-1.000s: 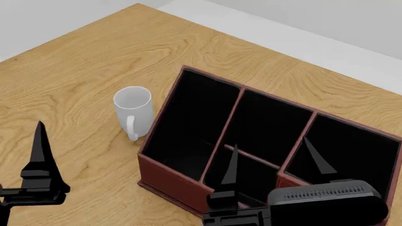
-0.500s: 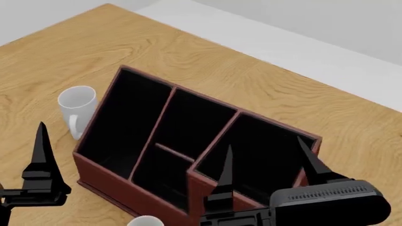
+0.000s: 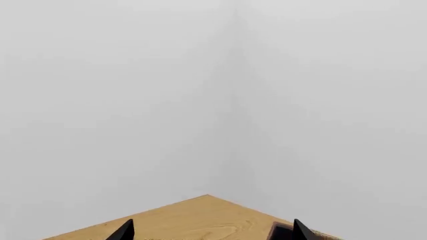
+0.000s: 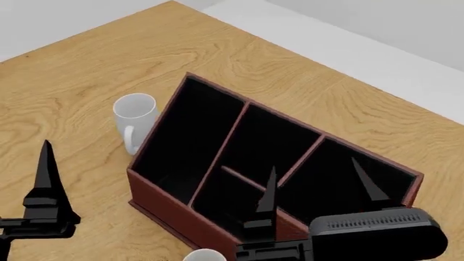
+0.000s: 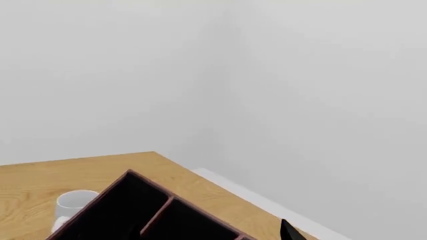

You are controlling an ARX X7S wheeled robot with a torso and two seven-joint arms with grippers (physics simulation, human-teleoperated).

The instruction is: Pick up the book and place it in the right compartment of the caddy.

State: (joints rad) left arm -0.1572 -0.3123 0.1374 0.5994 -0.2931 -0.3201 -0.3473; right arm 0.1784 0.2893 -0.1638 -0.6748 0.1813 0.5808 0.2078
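Surface: a light wooden table [image 4: 94,70] with strong wavy grain is seen; one corner points away from the robot in the head view.
Room: a pale grey floor [image 4: 406,65] lies beyond the table edge, and plain pale grey walls [image 5: 133,75] meeting in a corner fill most of both wrist views.
Caddy: the caddy [image 4: 181,209] is set at an angle on the table, a dark reddish-brown box with black lining, open at the top.
Sections: a long narrow section [image 4: 185,141] is seen at the left end, a middle section [image 4: 254,163] is crossed by a divider, and the right compartment [image 4: 344,182] has the tallest walls; only black lining can be made out inside it.
Book: no book can be found in any of the three views, so its place and look cannot be told.
White mug: a white mug [image 4: 134,117] stands upright just beside the caddy's left end wall, handle toward the robot.
Second white rim: a white rounded rim [image 4: 204,255] is cut off by the lower edge of the head view, near the caddy's front wall.
Left gripper: the left gripper [image 3: 208,231] is held above the table with fingertips spread well apart and nothing between them.
Right gripper: the right gripper [image 4: 319,187] is seen above the caddy's right end, fingers wide apart, nothing gripped.
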